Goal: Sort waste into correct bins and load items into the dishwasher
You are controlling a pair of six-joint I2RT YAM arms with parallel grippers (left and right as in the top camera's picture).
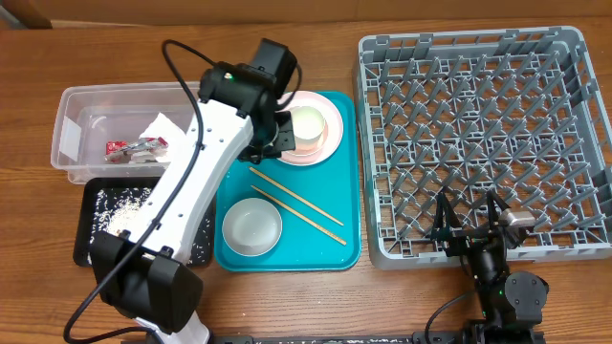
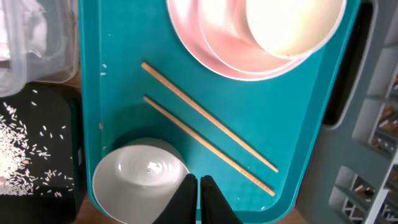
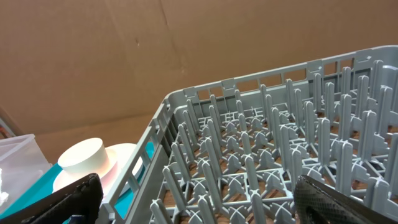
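Note:
My left gripper point(image 1: 274, 141) point(image 2: 198, 186) hangs shut and empty over the teal tray point(image 1: 337, 250), beside the pale pink plate point(image 1: 333, 139) point(image 2: 211, 53) that carries a white cup point(image 1: 308, 126) point(image 2: 292, 25). Two wooden chopsticks point(image 1: 298, 204) point(image 2: 205, 118) lie across the tray, and a pale bowl point(image 1: 252, 226) point(image 2: 134, 180) sits at its front. The clear tub point(image 1: 76, 105) holds a white napkin point(image 1: 164, 126) and a red wrapper point(image 1: 126, 147). Rice grains point(image 1: 117, 212) point(image 2: 28, 149) lie in the black tray point(image 1: 88, 244). My right gripper point(image 1: 470, 222) point(image 3: 199, 202) stands open at the front edge of the grey dish rack point(image 1: 478, 143) point(image 3: 261, 155).
The left arm's white link point(image 1: 182, 191) crosses above the black tray and the tub's front. Bare wooden table point(image 1: 316, 296) runs along the front. A cardboard wall point(image 3: 155, 56) stands behind the rack in the right wrist view.

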